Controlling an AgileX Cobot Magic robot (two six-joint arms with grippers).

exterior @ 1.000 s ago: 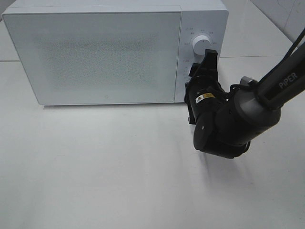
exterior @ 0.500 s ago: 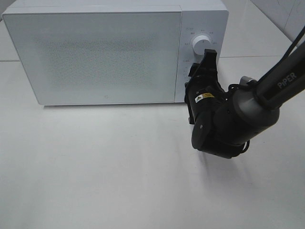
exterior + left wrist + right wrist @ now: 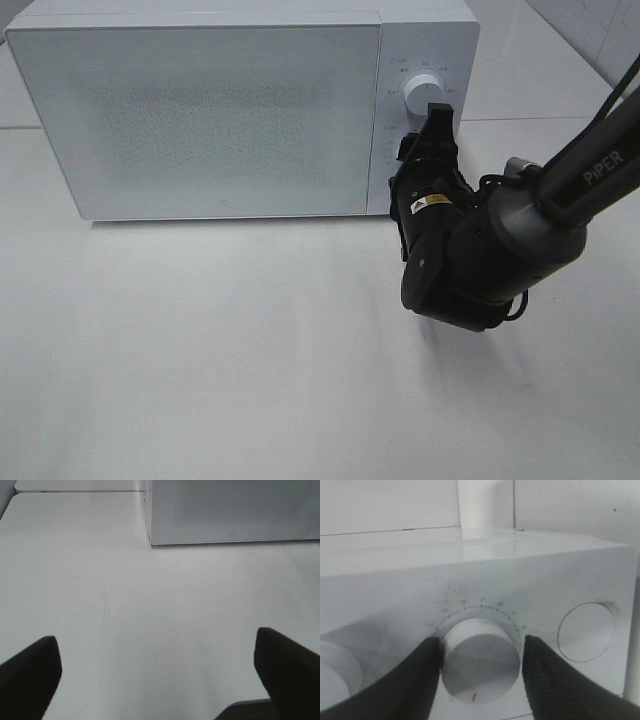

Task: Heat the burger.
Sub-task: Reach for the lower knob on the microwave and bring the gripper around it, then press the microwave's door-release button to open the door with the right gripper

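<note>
The burger is hidden; no view shows it. The white microwave (image 3: 200,120) stands at the back with its door shut. My right gripper (image 3: 425,135) is up against its control panel. In the right wrist view, the right gripper (image 3: 481,672) straddles a numbered white dial (image 3: 480,662). One black finger (image 3: 410,680) sits on each side of the dial, close to its rim and seemingly just clear of it. My left gripper (image 3: 157,675) hangs wide open over bare table, holding nothing, with the microwave's lower corner (image 3: 150,540) ahead of it.
A second white dial (image 3: 420,95) shows above the right gripper on the panel, and a round button (image 3: 586,632) lies beyond the straddled dial. The white table (image 3: 200,350) stretches in front of the microwave. The right arm (image 3: 500,240) reaches in from the right.
The right gripper's wrist has shifted very slightly at the panel between the earlier frames and now. The microwave and its door have not moved.
</note>
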